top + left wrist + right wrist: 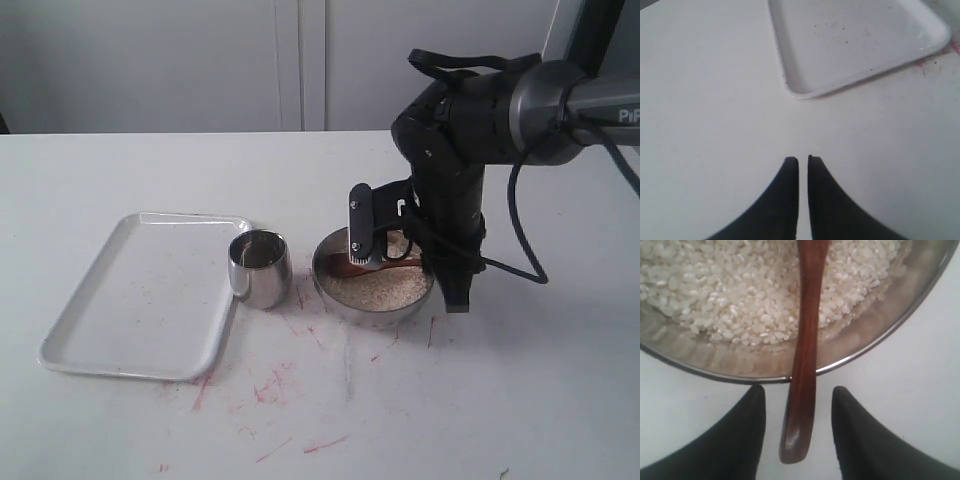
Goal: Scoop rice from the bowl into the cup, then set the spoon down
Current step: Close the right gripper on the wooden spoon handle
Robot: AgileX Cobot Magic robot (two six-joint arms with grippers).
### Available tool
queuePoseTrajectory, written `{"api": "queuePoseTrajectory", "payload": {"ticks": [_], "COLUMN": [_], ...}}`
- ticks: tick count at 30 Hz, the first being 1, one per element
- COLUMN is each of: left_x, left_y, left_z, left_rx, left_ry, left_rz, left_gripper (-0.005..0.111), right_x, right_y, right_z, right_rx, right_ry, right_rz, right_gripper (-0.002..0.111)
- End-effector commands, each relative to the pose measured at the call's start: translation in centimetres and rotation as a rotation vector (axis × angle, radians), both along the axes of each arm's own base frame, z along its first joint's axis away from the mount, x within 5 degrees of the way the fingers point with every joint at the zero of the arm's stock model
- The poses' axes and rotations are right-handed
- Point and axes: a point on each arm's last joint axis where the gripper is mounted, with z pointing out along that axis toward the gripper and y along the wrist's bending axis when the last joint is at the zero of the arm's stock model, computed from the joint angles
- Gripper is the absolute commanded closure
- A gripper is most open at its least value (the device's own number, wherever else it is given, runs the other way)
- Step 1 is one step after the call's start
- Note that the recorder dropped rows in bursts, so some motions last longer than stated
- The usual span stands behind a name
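Observation:
The steel bowl [345, 300] holds off-white rice [385, 290], seen close up in the right wrist view as rice [730, 295] inside the bowl's rim [880, 342]. The reddish-brown wooden spoon [805, 340] lies with its scoop in the rice [345, 266] and its handle resting over the rim. My right gripper [799, 388] is open, one finger on each side of the handle's end, with a gap on both sides. The steel cup [260, 268] stands just left of the bowl. My left gripper [800, 159] is slightly open and empty over bare table.
A white tray [140, 300] lies left of the cup, and the left wrist view shows its corner [805, 92]. Red marks streak the white table [300, 400] in front of the bowl. The right arm [450, 150] towers over the bowl's right side.

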Motion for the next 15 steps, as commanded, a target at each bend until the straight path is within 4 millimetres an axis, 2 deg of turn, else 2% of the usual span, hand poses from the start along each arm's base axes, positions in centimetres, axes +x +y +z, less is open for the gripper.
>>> {"api": "queuePoseTrajectory", "payload": {"ticks": [1, 15], "left_x": [-0.11, -0.11], "left_y": [-0.02, -0.02], "left_z": [-0.63, -0.63], "left_rx": [-0.005, -0.005], "left_ry": [0.045, 0.045], "left_rz": [-0.002, -0.002], "left_gripper": [0.092, 0.092], "right_x": [-0.04, -0.13], "right_y": [-0.08, -0.18], "right_z": [-0.09, -0.09], "right_rx": [-0.005, -0.016], "right_ry": [0.004, 0.014], "right_rz": [0.008, 0.005], "right_gripper": [0.074, 0.100]}}
